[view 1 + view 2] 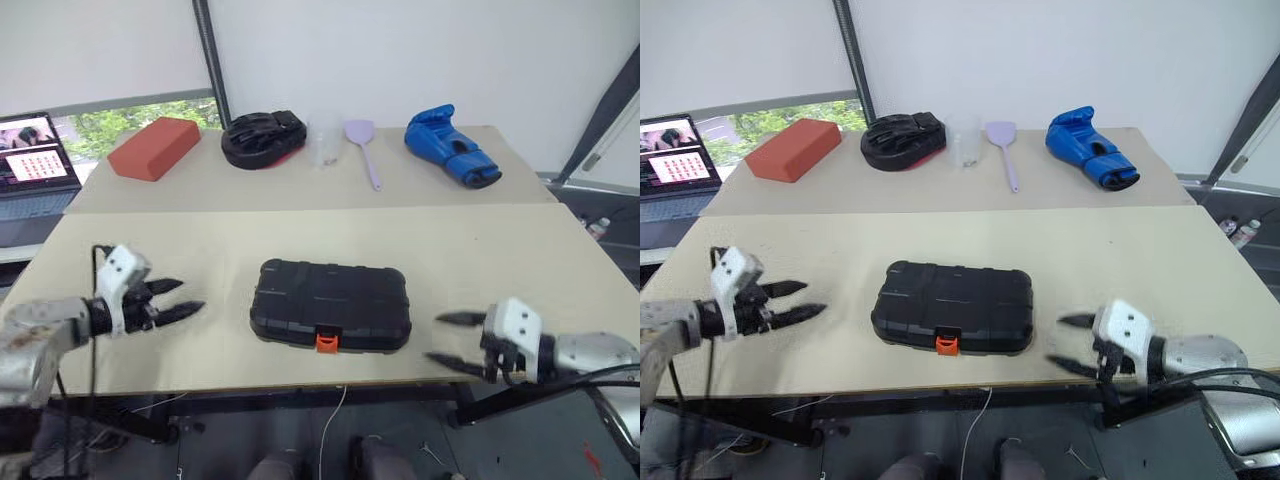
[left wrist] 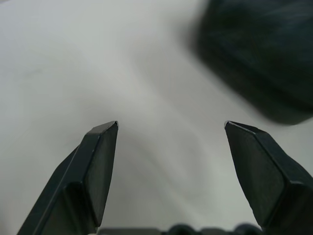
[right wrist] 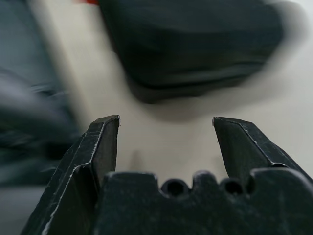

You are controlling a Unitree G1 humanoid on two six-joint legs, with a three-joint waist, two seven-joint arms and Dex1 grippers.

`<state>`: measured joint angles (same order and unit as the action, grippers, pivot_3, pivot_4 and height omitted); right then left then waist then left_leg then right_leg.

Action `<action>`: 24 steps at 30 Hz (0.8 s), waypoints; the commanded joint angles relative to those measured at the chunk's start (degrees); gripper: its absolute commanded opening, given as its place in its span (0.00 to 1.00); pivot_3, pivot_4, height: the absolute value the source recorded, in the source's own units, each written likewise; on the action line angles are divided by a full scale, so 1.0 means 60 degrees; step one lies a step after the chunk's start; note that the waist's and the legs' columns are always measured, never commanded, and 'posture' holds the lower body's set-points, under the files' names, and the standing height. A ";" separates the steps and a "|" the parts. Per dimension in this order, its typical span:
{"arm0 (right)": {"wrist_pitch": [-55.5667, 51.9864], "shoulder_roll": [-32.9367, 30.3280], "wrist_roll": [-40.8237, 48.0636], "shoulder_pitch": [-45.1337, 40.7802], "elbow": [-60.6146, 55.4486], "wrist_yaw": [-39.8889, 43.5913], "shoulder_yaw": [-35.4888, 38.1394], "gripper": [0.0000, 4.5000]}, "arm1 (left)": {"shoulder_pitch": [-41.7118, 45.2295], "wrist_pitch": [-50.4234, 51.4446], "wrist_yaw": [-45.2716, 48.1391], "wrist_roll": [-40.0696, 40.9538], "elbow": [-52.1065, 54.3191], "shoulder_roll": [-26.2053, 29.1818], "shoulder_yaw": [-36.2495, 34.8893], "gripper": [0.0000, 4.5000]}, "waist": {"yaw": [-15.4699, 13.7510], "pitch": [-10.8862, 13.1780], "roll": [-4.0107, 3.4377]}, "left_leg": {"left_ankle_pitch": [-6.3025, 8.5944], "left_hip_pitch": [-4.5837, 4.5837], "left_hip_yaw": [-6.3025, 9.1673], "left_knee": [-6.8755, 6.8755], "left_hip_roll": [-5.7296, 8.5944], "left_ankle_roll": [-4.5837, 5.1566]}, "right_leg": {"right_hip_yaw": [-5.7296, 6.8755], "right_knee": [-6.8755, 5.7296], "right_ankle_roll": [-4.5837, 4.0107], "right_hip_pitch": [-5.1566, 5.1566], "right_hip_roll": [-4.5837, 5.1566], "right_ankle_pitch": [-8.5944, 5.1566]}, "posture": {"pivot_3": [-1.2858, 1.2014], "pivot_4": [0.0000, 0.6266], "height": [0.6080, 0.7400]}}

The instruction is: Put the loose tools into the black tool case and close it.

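Presently, case: black tool case lies shut on the worktop, orange latch at its near edge, between both hands.
Left hand: left hand spread open, empty, apart from the case's left end.
Right hand: right hand spread open, empty, just off the case's right end.
Beyond the hands: red block, black mitt, lilac spatula, blue glove.
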<state>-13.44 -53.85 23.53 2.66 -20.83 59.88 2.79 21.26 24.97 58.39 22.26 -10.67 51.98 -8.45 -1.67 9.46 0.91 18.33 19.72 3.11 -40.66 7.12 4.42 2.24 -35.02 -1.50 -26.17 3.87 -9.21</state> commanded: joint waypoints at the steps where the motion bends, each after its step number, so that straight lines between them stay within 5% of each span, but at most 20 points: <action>1: -0.0074 0.0043 -0.0439 -0.0554 -0.0608 0.0451 -0.1044 0.57 | 0.3061 -0.2047 -0.0067 -0.1669 -0.2641 -0.1509 0.1661 0.59 | -0.0219 -0.0001 0.0012 | 0.0005 -0.0011 0.0001 -0.0006 0.0005 -0.0005 | 0.0002 0.0004 0.0015 0.0018 0.0011 0.0008 | 0.52 0.24 1.00; 8: -0.0149 0.0363 -0.1270 -0.1670 -0.0238 0.0771 -0.2289 0.04 | 0.5855 -0.5111 -0.0053 -0.3480 -0.6807 -0.3522 0.3029 0.01 | -0.0082 -0.0016 0.0051 | -0.0007 0.0048 -0.0012 -0.0047 0.0030 0.0028 | 0.0008 0.0009 0.0042 -0.0036 0.0021 0.0046 | 0.52 0.24 1.00; 12: -0.0173 0.0603 -0.1895 -0.2152 0.0116 0.0355 -0.2488 0.02 | 0.6494 -0.6302 0.0246 -0.4516 -0.8108 -0.3917 0.3807 0.00 | 0.0130 -0.0016 0.0053 | -0.0034 0.0097 -0.0010 -0.0041 0.0034 0.0079 | 0.0033 0.0010 0.0036 -0.0086 0.0018 0.0049 | 0.52 0.24 1.00; 17: -0.0376 0.1168 -0.3042 -0.2956 0.1289 -0.1119 -0.2205 0.02 | 0.6073 -0.7199 0.3269 -0.5090 -0.8124 -0.3359 0.4723 0.00 | 0.0214 -0.0016 0.0053 | -0.0032 0.0098 -0.0013 -0.0036 0.0047 0.0080 | 0.0023 0.0027 0.0034 -0.0093 0.0039 0.0051 | 0.52 0.24 1.00; 24: -0.0427 0.1234 -0.2976 -0.2573 0.1590 -0.1574 -0.1480 0.02 | 0.6227 -0.6013 0.3560 -0.3999 -0.7523 -0.3444 0.3637 0.00 | 0.0062 -0.0020 0.0048 | -0.0033 0.0091 -0.0007 -0.0053 0.0052 0.0085 | 0.0018 -0.0001 0.0030 -0.0097 0.0047 0.0053 | 0.52 0.24 1.00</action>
<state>-15.66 -46.43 4.70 -13.23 -9.59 51.33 -9.07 57.56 -14.88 79.05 -5.46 -58.62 31.94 16.56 -1.30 9.34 1.19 18.13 20.32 3.07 -40.98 7.44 4.96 2.34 -35.03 -1.31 -26.78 4.15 -8.90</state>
